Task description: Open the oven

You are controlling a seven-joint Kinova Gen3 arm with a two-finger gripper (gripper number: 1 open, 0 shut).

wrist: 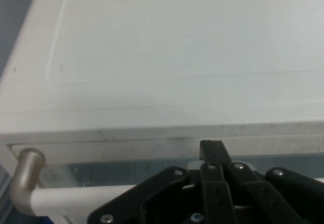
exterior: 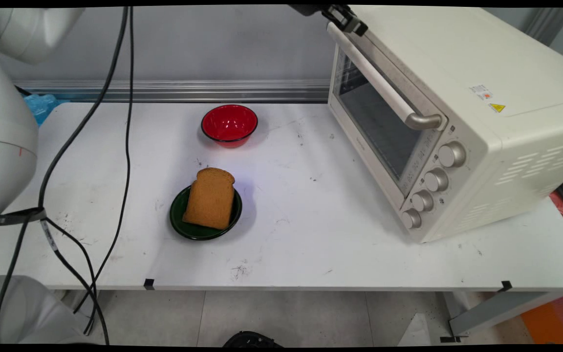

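Gripper (exterior: 349, 22) at oven handle (exterior: 384, 83) near door's top edge; fingers look clenched together, not around the bar. Bread (exterior: 210, 198) on green plate (exterior: 178, 220).

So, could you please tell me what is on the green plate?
A slice of brown bread lies on the green plate, covering most of it; whatever may be under the slice is hidden.
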